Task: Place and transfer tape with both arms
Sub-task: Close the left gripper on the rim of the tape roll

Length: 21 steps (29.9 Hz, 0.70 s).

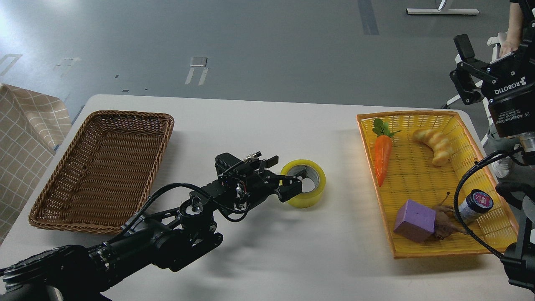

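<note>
The tape [314,194], a yellow translucent roll with a grey core, lies flat in the middle of the white table [259,125]. My left gripper [299,183] reaches in from the left at table height. Its jaws are apart and straddle the roll's near-left wall, one finger inside the core and the other outside. My right gripper [460,66] is held high at the far right above the yellow basket's corner, open and empty, far from the tape.
An empty brown wicker basket [104,167] stands at the left. A yellow plastic basket [418,251] at the right holds a carrot [382,156], a bread roll [436,146], a purple block [415,220] and a dark-lidded jar [474,204]. A checked cloth [25,133] hangs at the far left.
</note>
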Motion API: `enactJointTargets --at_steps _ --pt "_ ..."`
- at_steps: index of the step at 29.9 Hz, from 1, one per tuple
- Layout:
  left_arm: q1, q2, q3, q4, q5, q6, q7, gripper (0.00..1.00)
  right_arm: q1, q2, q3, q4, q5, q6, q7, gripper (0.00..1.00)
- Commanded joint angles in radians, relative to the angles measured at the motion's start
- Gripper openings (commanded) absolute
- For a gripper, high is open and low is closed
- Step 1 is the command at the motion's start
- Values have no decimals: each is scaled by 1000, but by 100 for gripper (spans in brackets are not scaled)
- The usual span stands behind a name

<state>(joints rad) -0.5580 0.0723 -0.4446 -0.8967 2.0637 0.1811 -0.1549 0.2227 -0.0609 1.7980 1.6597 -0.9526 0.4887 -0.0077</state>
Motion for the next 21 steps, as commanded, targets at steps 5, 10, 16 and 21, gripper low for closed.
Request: enactJointTargets --at_steps 5,10,16,21 --pt "-2 0 6 7 1 -35 2 97 -3 -7 0 0 0 0 2 100" --pt "-14 6 6 10 1 -46 2 97 -9 -7 9 2 2 0 2 100" --pt "-20 1 6 10 1 -66 2 97 -11 -7 11 2 2 0 2 100" --pt "-22 4 6 18 3 -69 2 89 -17 -7 11 2 0 0 5 100"
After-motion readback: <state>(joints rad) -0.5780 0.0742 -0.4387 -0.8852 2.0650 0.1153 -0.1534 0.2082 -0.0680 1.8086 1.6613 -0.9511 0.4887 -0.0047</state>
